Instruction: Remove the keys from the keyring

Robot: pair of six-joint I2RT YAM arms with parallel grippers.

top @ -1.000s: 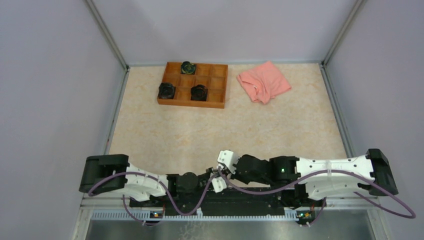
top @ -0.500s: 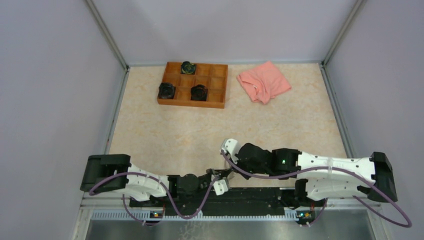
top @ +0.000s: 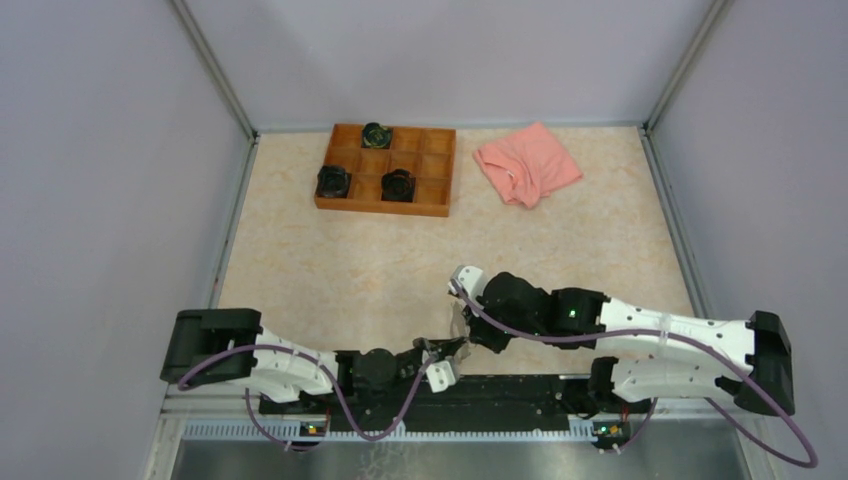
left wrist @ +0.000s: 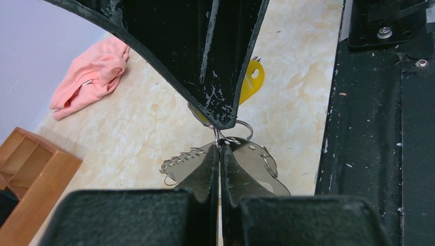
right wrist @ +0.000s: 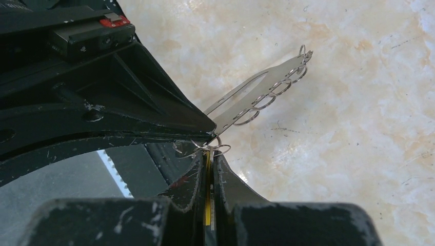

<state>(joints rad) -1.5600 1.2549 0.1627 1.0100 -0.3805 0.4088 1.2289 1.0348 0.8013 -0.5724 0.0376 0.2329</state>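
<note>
The two grippers meet tip to tip low over the table's near edge. My left gripper (left wrist: 220, 147) (top: 443, 350) is shut on the keyring (left wrist: 250, 161), a flat silvery plate with small wire rings along its rim (right wrist: 256, 95). My right gripper (right wrist: 210, 154) (top: 462, 325) is shut on the yellow-headed key (left wrist: 252, 81), which shows edge-on as a yellow strip between its fingers (right wrist: 207, 202). A thin wire ring (right wrist: 218, 147) links the key to the keyring between the two sets of fingertips. Other keys are not visible.
A wooden tray (top: 435, 170) with three black round objects stands at the back. A pink cloth (top: 527, 162) lies to its right. The black base rail (top: 500, 390) runs right beside the grippers. Grey walls close in the table on both sides.
My right arm's wrist has swung away from the base rail toward the table's middle, its fingers still at the left gripper. The left arm has barely moved.
</note>
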